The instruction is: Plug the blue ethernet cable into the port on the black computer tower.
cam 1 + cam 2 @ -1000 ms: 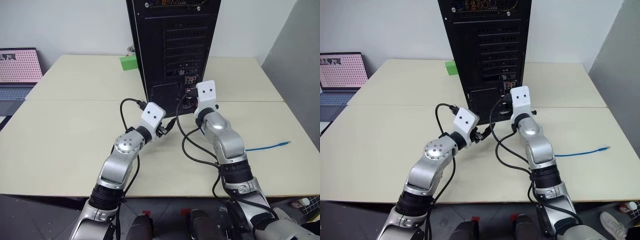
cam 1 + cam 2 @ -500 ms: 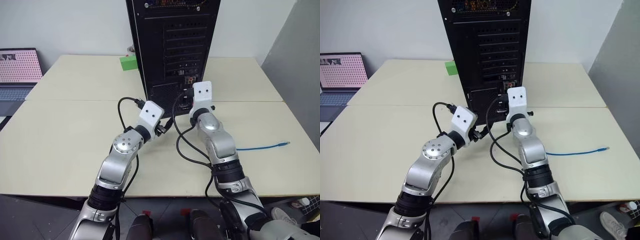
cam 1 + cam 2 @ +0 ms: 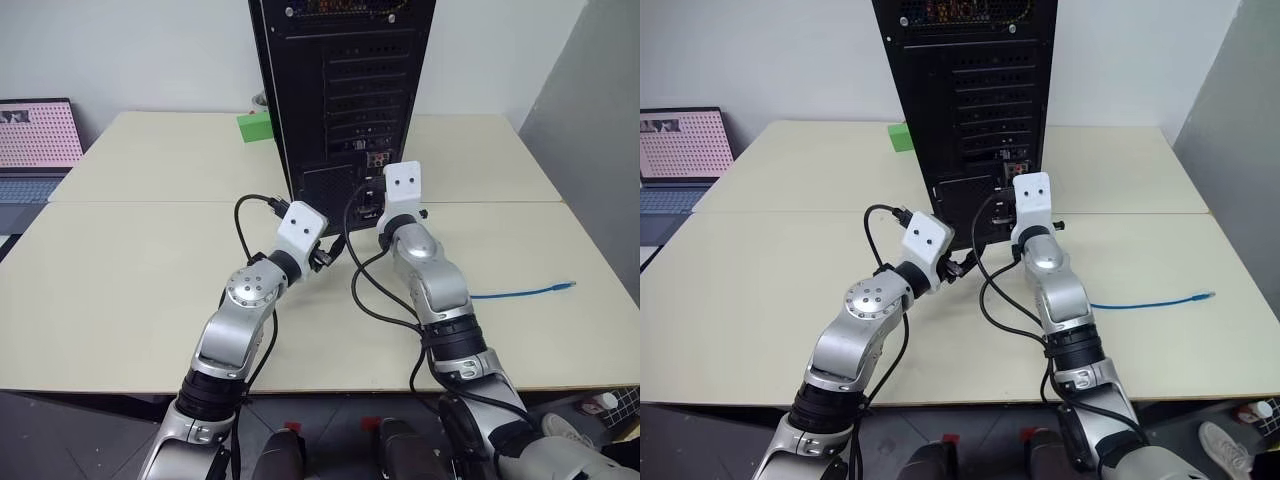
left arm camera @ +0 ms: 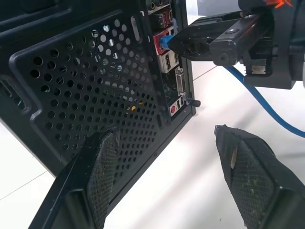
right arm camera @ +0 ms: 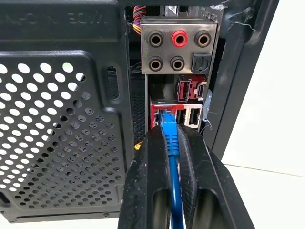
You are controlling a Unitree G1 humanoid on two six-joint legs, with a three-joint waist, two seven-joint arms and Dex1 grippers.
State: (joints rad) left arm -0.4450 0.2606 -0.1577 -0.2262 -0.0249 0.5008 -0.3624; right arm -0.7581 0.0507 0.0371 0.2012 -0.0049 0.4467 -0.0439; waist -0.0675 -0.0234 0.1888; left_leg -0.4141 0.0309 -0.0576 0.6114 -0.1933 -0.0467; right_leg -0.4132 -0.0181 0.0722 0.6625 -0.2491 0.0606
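Two cream tables (image 3: 120,290) pushed edge to edge carry the work. Nearest, the left gripper (image 4: 167,157) hangs level just off the lower rear of the tower, its two black fingers (image 4: 102,167) spread wide and holding nothing. Just beyond and to its right, the right gripper (image 5: 174,138) is pressed up to the rear connector strip, fingers closed on the blue ethernet cable (image 5: 170,138) immediately behind its plug. The plug end sits at the mouth of the port (image 5: 164,114), a small socket in the red-framed block beneath the round audio jacks (image 5: 178,38); whether it is fully seated cannot be told. The remaining cable runs back beneath the right arm and lies across the right part of the near table, its free clear plug (image 3: 570,286) near the table's right edge. The black computer tower (image 3: 340,90) stands upright across the seam of the tables, perforated rear face toward the robot. Behind it, a green block (image 3: 256,125). At far left, an open laptop (image 3: 35,140).
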